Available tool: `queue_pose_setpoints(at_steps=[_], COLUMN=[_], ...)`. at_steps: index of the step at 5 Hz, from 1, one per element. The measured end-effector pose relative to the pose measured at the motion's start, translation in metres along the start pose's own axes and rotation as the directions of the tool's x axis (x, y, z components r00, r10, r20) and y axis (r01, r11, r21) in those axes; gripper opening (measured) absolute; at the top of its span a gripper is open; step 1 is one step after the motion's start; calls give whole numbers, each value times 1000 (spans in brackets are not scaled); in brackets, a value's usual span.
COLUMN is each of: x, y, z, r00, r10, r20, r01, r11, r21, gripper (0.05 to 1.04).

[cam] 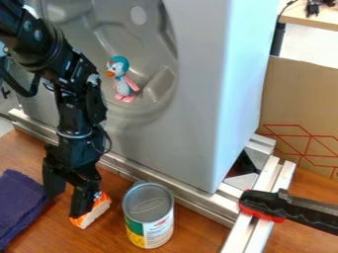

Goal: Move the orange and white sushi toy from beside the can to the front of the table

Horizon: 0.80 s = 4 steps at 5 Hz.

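The black hand hangs low over the wooden surface, its two fingers spread well apart and holding nothing, one of them right against or just in front of an orange and white block. A purple cloth lies on one side of the hand, and a tin can stands upright near the block on the other. Behind them, a toy penguin sits in the hollow of a large grey panel.

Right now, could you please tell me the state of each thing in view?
Black two-finger gripper: open
Orange-and-white block: lying beside the gripper
Silver metal can with green-and-white label: upright, lid closed
Blue-and-pink penguin toy: upright
Dark purple cloth: lying flat
Black-and-red clamp: over silver rail
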<state>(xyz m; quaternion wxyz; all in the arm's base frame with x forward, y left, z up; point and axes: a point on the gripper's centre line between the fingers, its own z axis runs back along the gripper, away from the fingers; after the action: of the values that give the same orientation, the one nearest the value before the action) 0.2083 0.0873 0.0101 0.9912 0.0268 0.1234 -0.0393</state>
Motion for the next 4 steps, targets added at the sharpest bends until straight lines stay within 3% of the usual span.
queue_pose_setpoints(at_steps=[2,4], x=[9,15], y=[-1,-1], z=[-16,-27], r00=[1000,1000], r10=[-27,-26], r20=[11,9], r01=[27,27], r11=[999,999], r21=[-41,-44], gripper=[1000,950])
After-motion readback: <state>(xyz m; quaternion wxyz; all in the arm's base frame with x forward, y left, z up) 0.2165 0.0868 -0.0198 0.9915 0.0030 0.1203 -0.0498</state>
